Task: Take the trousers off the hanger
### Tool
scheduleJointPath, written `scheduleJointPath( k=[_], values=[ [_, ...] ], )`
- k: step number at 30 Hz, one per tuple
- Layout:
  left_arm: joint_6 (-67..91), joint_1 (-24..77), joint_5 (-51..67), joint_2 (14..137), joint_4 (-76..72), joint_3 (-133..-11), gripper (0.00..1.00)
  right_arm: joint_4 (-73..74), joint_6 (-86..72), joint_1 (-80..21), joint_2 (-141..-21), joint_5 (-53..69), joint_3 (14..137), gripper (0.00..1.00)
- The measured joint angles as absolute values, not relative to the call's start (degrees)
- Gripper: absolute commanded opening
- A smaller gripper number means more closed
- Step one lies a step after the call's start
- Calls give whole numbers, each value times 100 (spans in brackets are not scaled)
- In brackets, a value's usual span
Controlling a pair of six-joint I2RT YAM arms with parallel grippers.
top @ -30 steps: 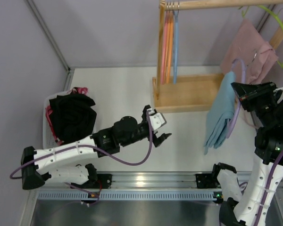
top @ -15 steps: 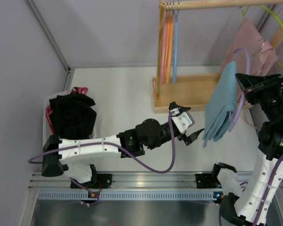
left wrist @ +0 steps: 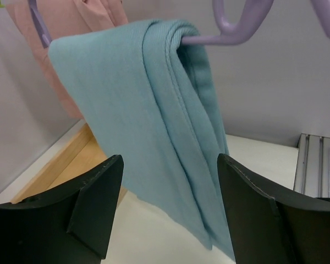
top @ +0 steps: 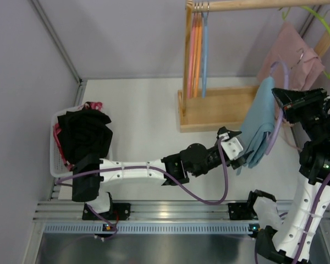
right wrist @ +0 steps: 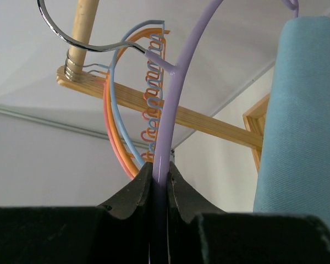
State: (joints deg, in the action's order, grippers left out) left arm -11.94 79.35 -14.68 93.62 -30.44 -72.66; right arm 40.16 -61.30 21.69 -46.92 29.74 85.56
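Observation:
Light blue trousers (top: 257, 125) hang folded over the bar of a purple hanger (top: 278, 110), held in the air at the right. My right gripper (top: 289, 104) is shut on the hanger's purple rod (right wrist: 164, 154); the trousers show at the right of that view (right wrist: 300, 121). My left gripper (top: 241, 153) is open, stretched far right, its fingers (left wrist: 93, 203) on either side of the trousers' lower part (left wrist: 170, 143), just short of the cloth. The hanger's bar (left wrist: 209, 38) runs through the fold at the top.
A wooden rack (top: 214, 107) with a top rail (top: 253, 4) holds pink, orange and blue hangers (top: 198, 49). A pink garment (top: 294, 55) hangs on a green hanger at the back right. A white basket (top: 58, 165) with dark clothes (top: 85, 135) stands at the left.
My left arm has reached far to the right, from mid-table up to the hanging trousers. My right gripper has shifted the hanger and trousers slightly.

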Motion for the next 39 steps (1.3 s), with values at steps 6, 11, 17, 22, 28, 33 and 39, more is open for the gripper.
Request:
scheduleJointPath(
  k=[6,11,17,22,28,33,39],
  values=[
    [-1197,7961,-1424,9633,-3356,-7483,76,3983,-6204,2182,-4661,3020,8329,0],
    [-1221,7957,-1693,9961,-3487,-7765,71,3977,-6248,2182,-4635,3081,8313,0],
    [-1240,7787,-1953,10344,-3597,-8005,68,3962,-6261,2182,-4552,3116,8311,0],
    [-1236,7575,-1999,10486,-3614,-8156,63,3942,-6254,2191,-4539,3107,8311,0],
    [-1245,7498,-1990,10547,-3642,-8241,71,3883,-6261,2193,-4556,3094,8278,0],
    [-1256,7470,-1887,10626,-3642,-8250,65,3815,-6322,2200,-4560,3135,8112,0],
    [-1345,7465,-1763,10801,-3621,-8405,27,3732,-6326,2206,-4602,3138,7979,0]
  ],
)
